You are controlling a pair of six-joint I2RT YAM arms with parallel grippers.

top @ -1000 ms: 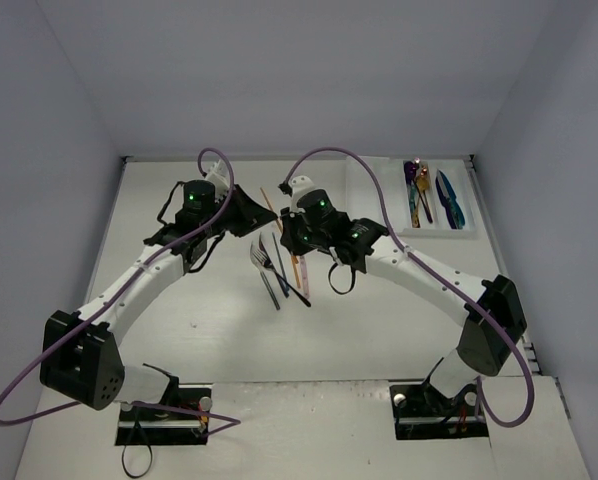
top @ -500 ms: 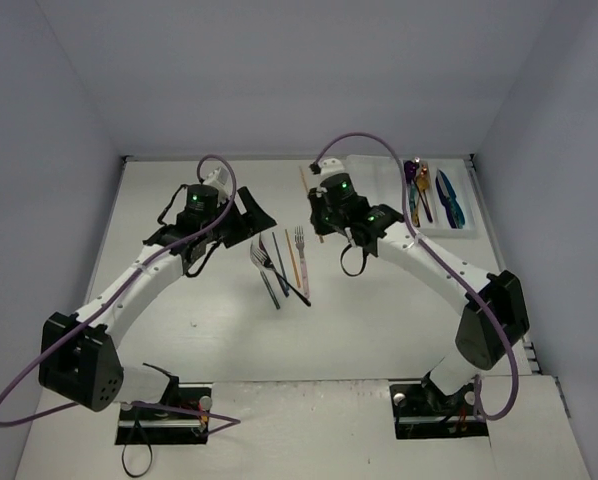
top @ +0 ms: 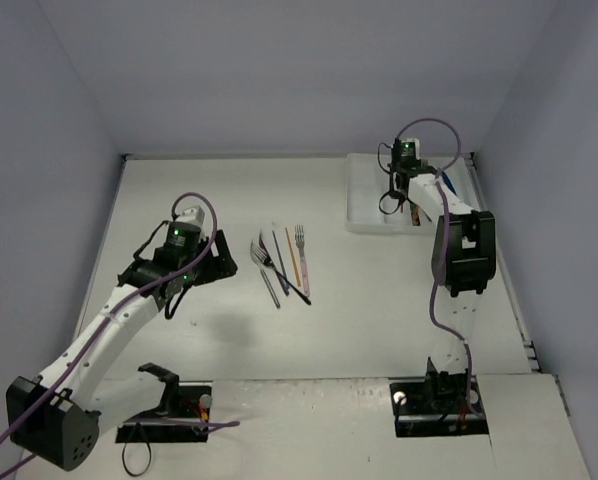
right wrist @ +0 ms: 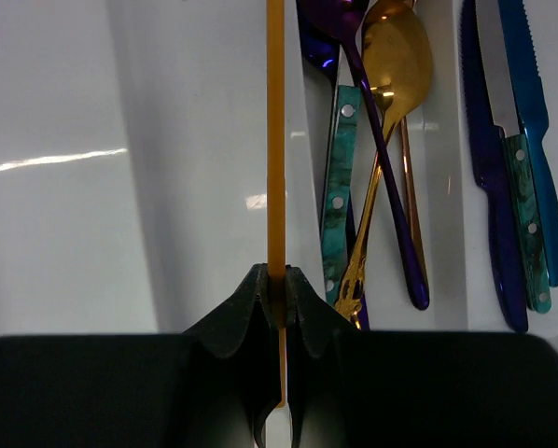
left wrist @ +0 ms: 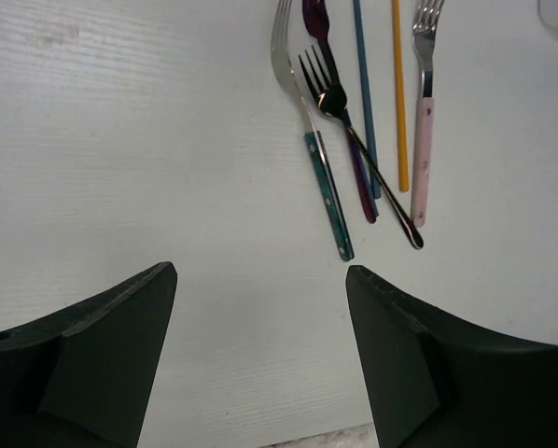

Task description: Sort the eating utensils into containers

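Stick (right wrist: 275,140) clamped in right end effector (right wrist: 278,285), long axis along tray (right wrist: 190,196) slots, over slot beside spoons (right wrist: 396,56); left end effector (left wrist: 260,273) apart.

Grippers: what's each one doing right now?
Left gripper: open, holding nothing.
Right gripper: closed on the orange stick, over the white tray.

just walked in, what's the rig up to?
Right gripper is shut on an orange stick, holding it over the white tray, where spoons and knives already lie in separate compartments. Left gripper is open, hovering above the table beside the unsorted forks and sticks.
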